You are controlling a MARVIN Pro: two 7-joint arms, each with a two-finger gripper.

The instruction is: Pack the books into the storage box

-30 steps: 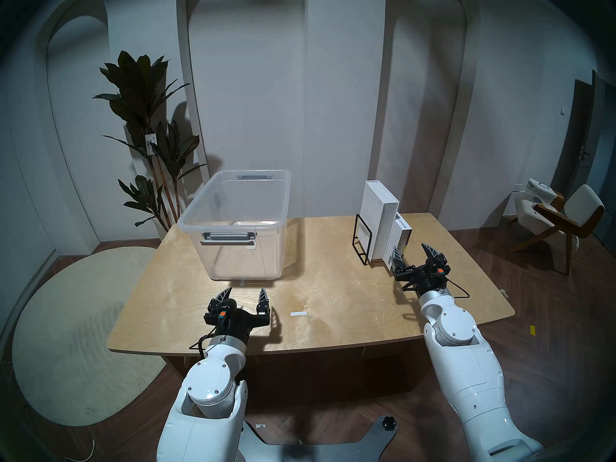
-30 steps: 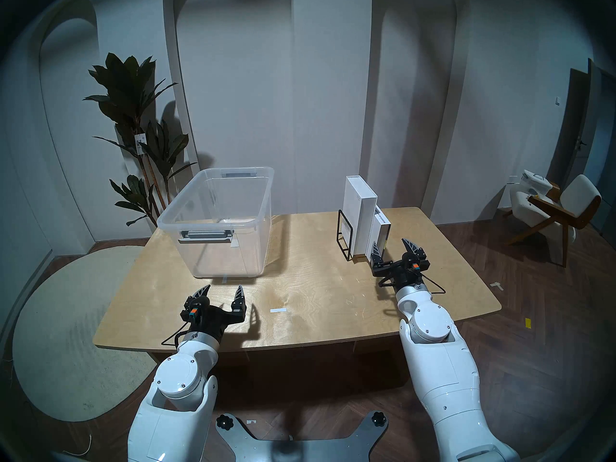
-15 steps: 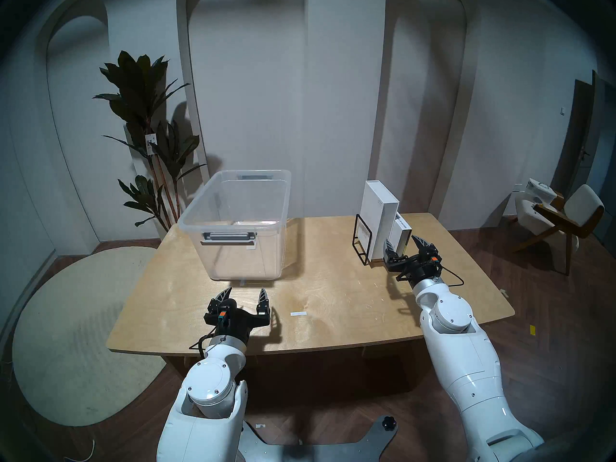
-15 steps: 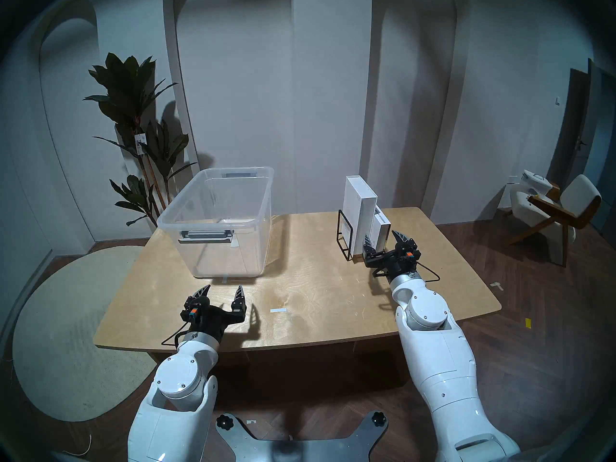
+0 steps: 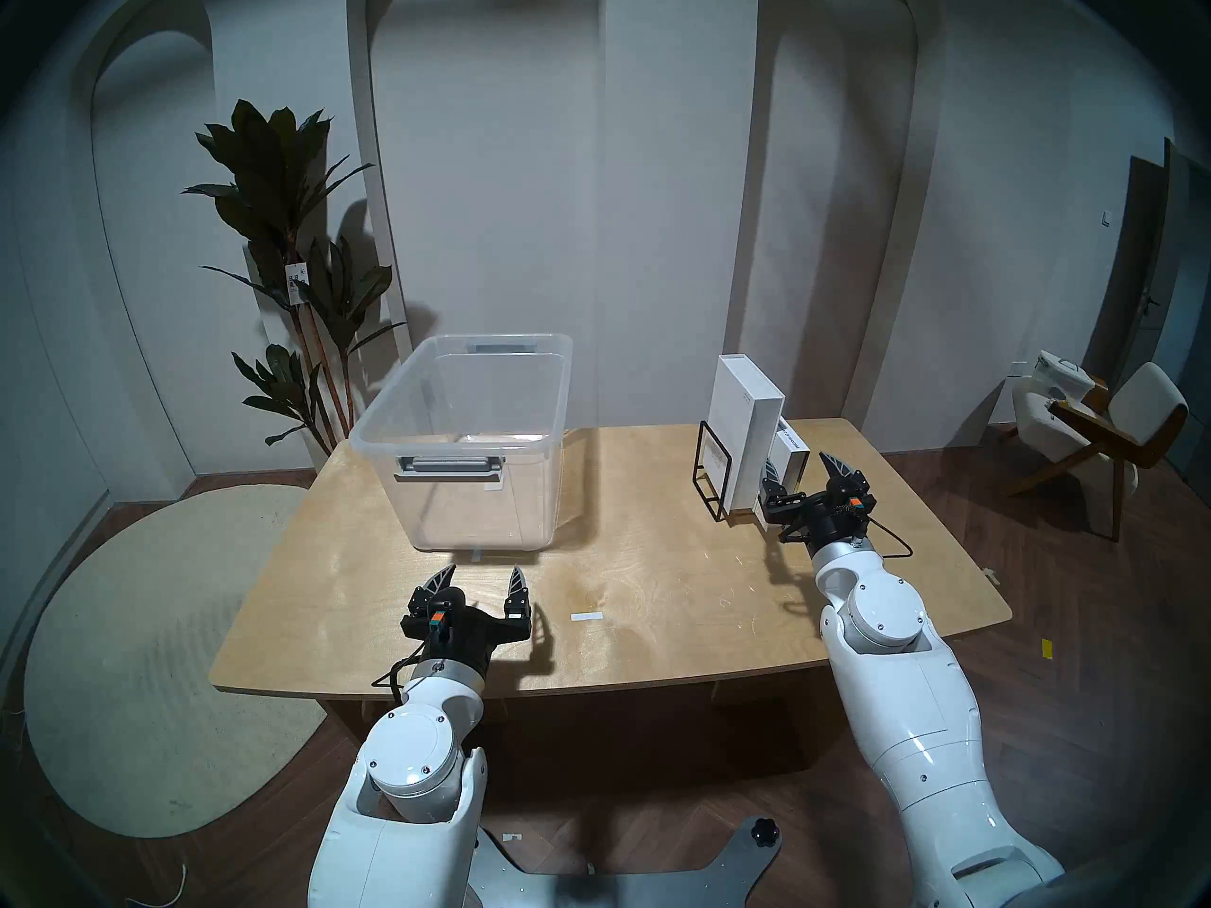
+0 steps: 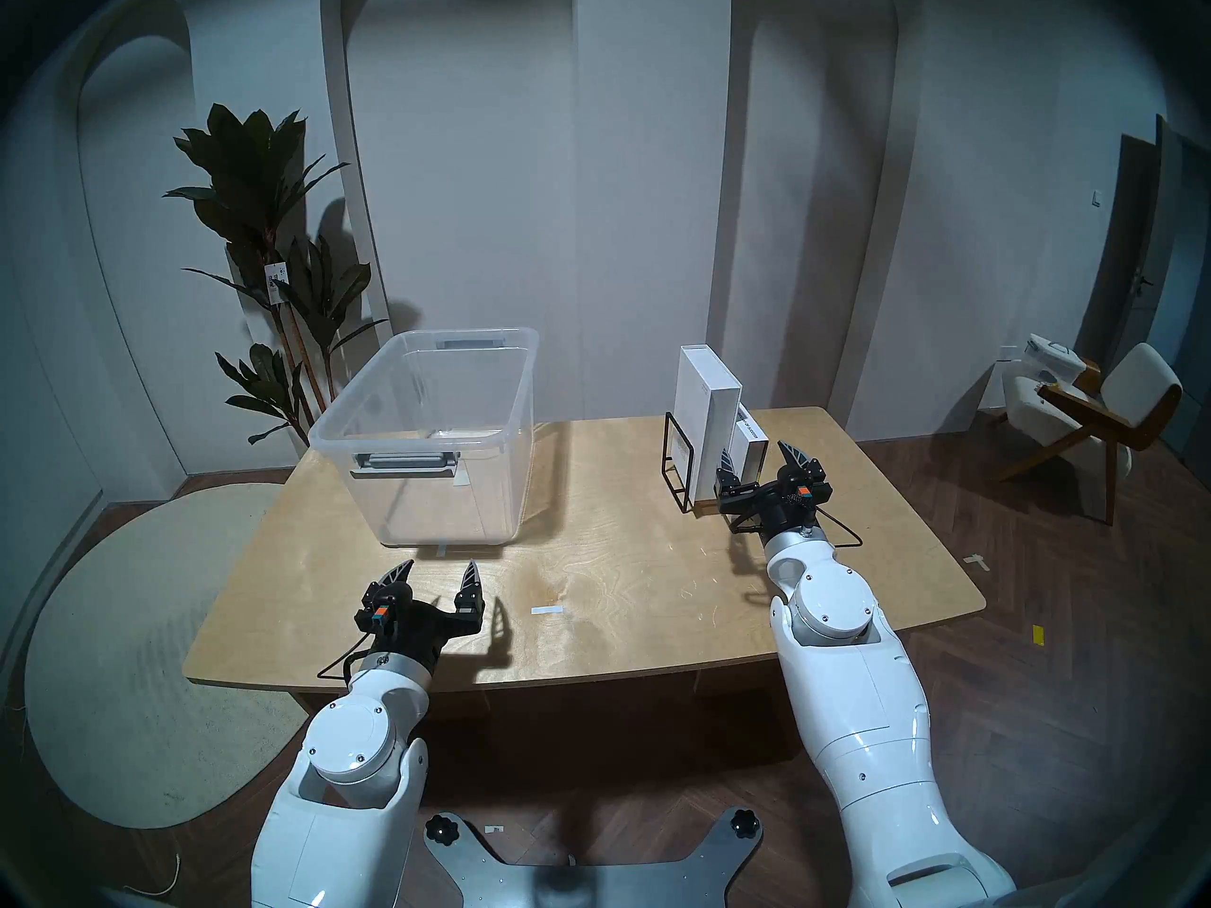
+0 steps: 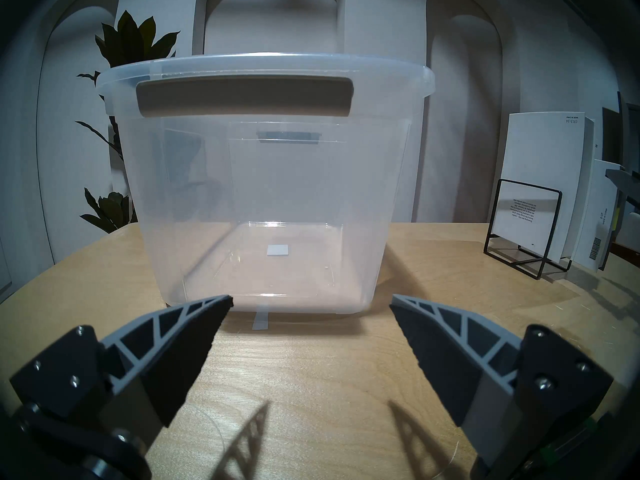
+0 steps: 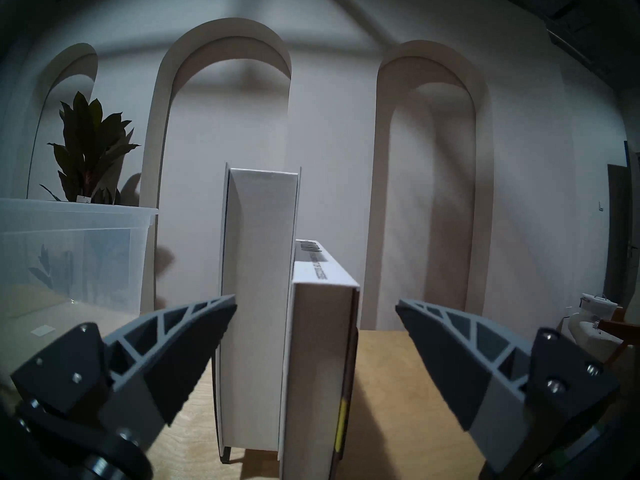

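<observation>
The clear storage box (image 5: 452, 447) stands empty at the table's back left; it also shows in the left wrist view (image 7: 263, 67). A tall white book (image 5: 747, 441) and a smaller white book (image 5: 791, 458) stand upright at the back right. My right gripper (image 5: 796, 471) is open at their near edges. In the right wrist view the smaller book (image 8: 318, 365) lies between the fingers (image 8: 450, 347), and the left finger overlaps the tall book (image 8: 259, 295). I cannot tell if they touch. My left gripper (image 5: 483, 572) is open and empty in front of the box.
A black wire rack (image 5: 711, 468) stands against the tall book's left side. The wooden table (image 5: 655, 592) carries a white tape strip (image 5: 586, 617) near its middle. A plant (image 5: 282, 232) stands behind the box, a chair (image 5: 1107, 428) to the far right.
My right gripper has moved forward and a little left, up to the near edges of the books, still open. The left arm, box and books have not moved.
</observation>
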